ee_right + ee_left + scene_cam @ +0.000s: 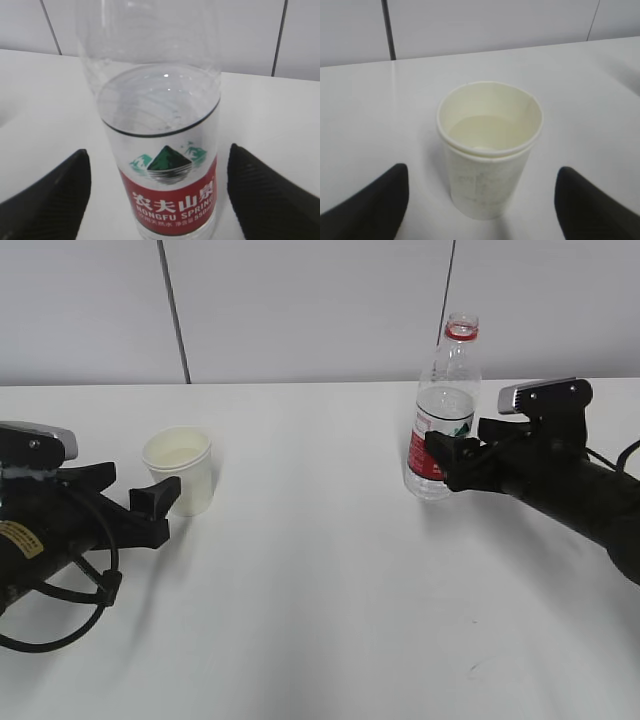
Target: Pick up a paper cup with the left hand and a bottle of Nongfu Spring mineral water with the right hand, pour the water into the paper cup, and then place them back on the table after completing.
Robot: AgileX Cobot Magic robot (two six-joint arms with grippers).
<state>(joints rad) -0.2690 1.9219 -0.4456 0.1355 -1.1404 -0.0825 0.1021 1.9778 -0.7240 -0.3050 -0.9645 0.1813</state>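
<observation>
Exterior view: paper cup (pixel 180 469) stands upright on the tabletop (pixel 320 580), my left hand (pixel 150 502) open right at it, one finger overlapping its base; bottle (pixel 443 410) upright, no cap visible, red neck ring, my right hand (pixel 452 458) open against its label; water (pixel 441 410) level around mid-bottle. Left wrist view: cup (pixel 490 150) centred between both spread fingers (pixel 375 202), clear gaps each side, some pale liquid seemingly inside, hard to confirm. Right wrist view: bottle (pixel 160 145) between spread fingers (pixel 47 197), not touched. Risks: thin cup could crush or slide if squeezed off-centre; uncapped bottle could spill if tilted early. Hidden: bottle top cropped in right wrist view; fingers cut off below the tips.
</observation>
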